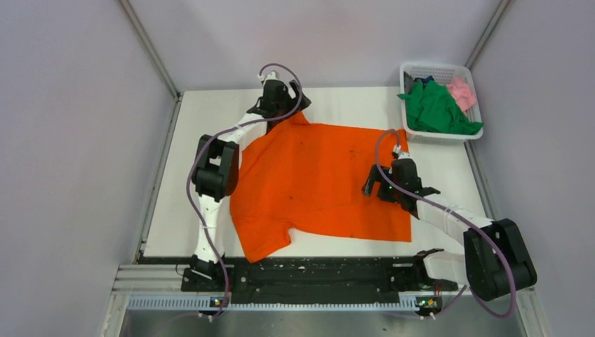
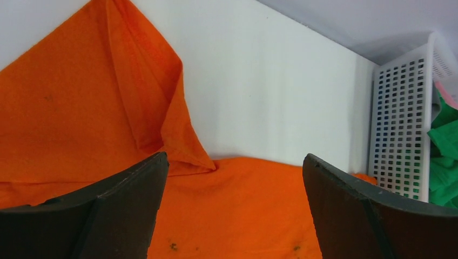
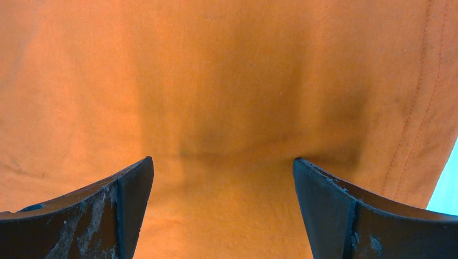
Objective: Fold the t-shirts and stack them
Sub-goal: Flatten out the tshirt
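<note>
The orange t-shirt (image 1: pixel 316 182) lies spread wide on the white table, one sleeve at the near left. My left gripper (image 1: pixel 279 109) is open above its far left corner; in the left wrist view (image 2: pixel 235 159) the jaws stand wide apart over the orange t-shirt (image 2: pixel 237 205), with a raised fold (image 2: pixel 156 113) just beyond. My right gripper (image 1: pixel 379 186) is open low over the shirt's right part; in the right wrist view (image 3: pixel 222 161) orange cloth (image 3: pixel 216 81) fills the frame. The green t-shirt (image 1: pixel 435 109) and the pink t-shirt (image 1: pixel 463 91) lie crumpled in the basket.
A white lattice basket (image 1: pixel 442 135) stands at the far right corner of the table, also in the left wrist view (image 2: pixel 399 135). Grey walls close in the table on three sides. The shirt's hem (image 3: pixel 426 108) runs near the table's right side.
</note>
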